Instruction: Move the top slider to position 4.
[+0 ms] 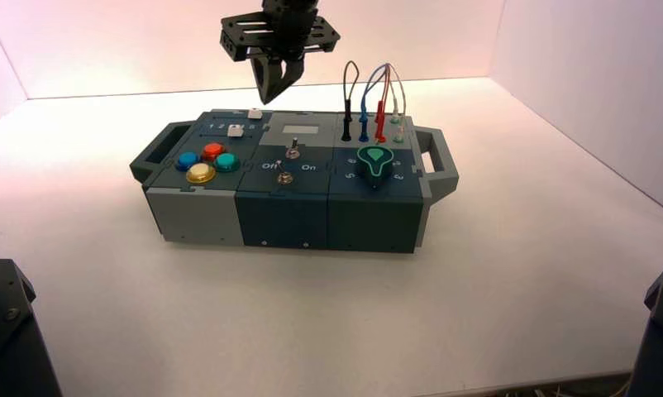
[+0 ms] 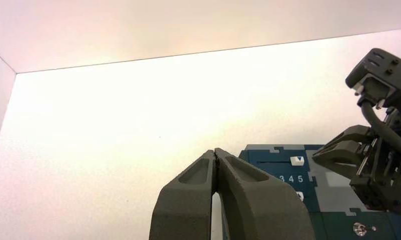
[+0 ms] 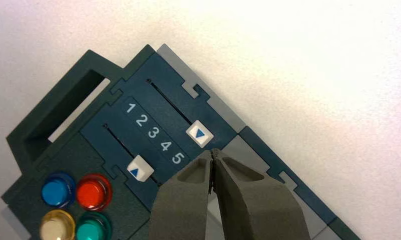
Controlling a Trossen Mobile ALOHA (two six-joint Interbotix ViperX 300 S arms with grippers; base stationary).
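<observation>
The top slider (image 3: 199, 133) is a small white knob with a blue arrow in the far track of the dark blue panel; it stands about level with the 5. The printed 4 (image 3: 165, 146) lies one numeral back along the row. My right gripper (image 3: 212, 152) is shut and empty, its tips just beyond the slider, past the 5. In the high view it (image 1: 272, 93) hangs above the box's far edge, close to the slider (image 1: 255, 113). My left gripper (image 2: 216, 151) is shut and empty, off the box's left side, apart from it.
The twin white slider (image 3: 139, 169) sits level with the 4. Blue (image 3: 57, 190), red (image 3: 93, 191), yellow and green buttons lie beside the sliders. Two toggle switches (image 1: 293, 151), a green-edged dial (image 1: 376, 161) and looped wires (image 1: 369, 99) fill the rest of the box.
</observation>
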